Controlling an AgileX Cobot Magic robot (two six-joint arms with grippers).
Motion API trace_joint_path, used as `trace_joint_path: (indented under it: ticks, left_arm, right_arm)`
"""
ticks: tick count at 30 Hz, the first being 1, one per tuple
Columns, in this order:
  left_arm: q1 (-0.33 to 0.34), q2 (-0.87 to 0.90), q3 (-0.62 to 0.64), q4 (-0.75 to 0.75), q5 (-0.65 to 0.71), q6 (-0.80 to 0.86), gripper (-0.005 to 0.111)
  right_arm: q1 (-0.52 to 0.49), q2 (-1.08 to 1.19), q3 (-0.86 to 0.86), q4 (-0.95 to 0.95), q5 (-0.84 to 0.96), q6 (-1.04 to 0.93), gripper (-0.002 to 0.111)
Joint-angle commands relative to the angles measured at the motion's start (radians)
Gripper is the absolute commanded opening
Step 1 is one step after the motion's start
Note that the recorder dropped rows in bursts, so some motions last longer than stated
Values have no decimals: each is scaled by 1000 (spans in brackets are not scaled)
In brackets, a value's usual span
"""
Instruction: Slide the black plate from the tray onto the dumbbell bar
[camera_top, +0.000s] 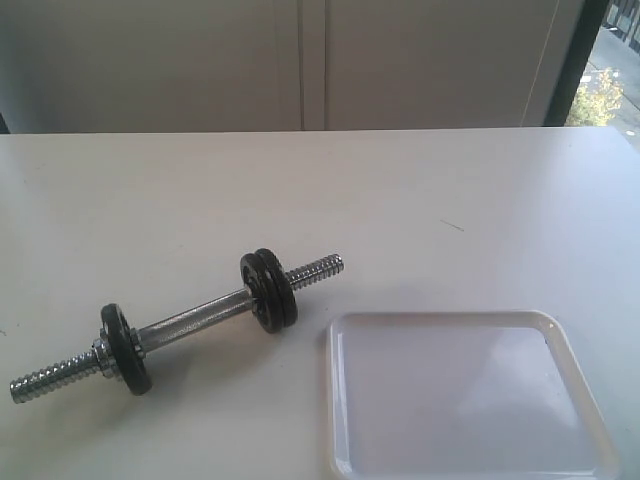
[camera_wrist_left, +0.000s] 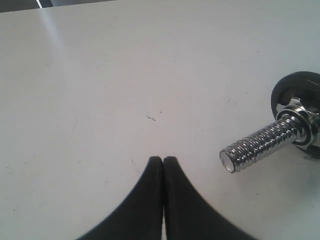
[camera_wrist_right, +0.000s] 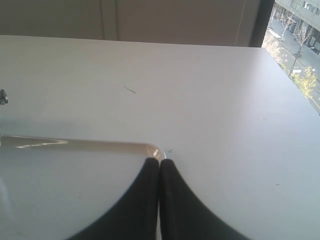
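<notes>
Where the white surface (camera_top: 300, 180) runs toward its near edge in the exterior view, the dumbbell bar (camera_top: 195, 322) lies flat and slantwise. Its left threaded end is closest to that edge and its right end points away toward the middle of the surface. A pair of black plates (camera_top: 270, 290) stands pressed together on the bar just inside the right thread. A single black disc (camera_top: 125, 348) sits inside the left thread with a chrome nut (camera_top: 101, 350) against its outer face, so every black plate in view is on the bar. The tray (camera_top: 333, 400) rests at the near right corner of the surface, close beside the bar's right end but apart from it, its white floor glossy in the light. The left gripper (camera_wrist_left: 163, 159) is closed, fingers pressed flat together on nothing. It is above bare surface near the tip of the bar's left thread, not touching it. The right gripper (camera_wrist_right: 159, 161) is likewise closed and holds nothing — its tips are over a rounded corner of the tray's rim.
</notes>
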Motion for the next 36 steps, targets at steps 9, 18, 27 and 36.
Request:
trace_joint_path:
  ticks: [9,18,27,36]
  left_arm:
    - [4,-5,3,-7,8,-11,0]
    - [4,-5,3,-7,-10,-9,0]
    - [4,-5,3,-7,-10,-9,0]
    - [4,-5,3,-7,-10,-9,0]
  right_arm:
    - [2,-5,5,0,-9,-1,0]
    - [2,-5,5,0,-9,-1,0]
    - [2,-5,5,0,-9,-1,0]
    - [2,-5,5,0,-9,-1,0]
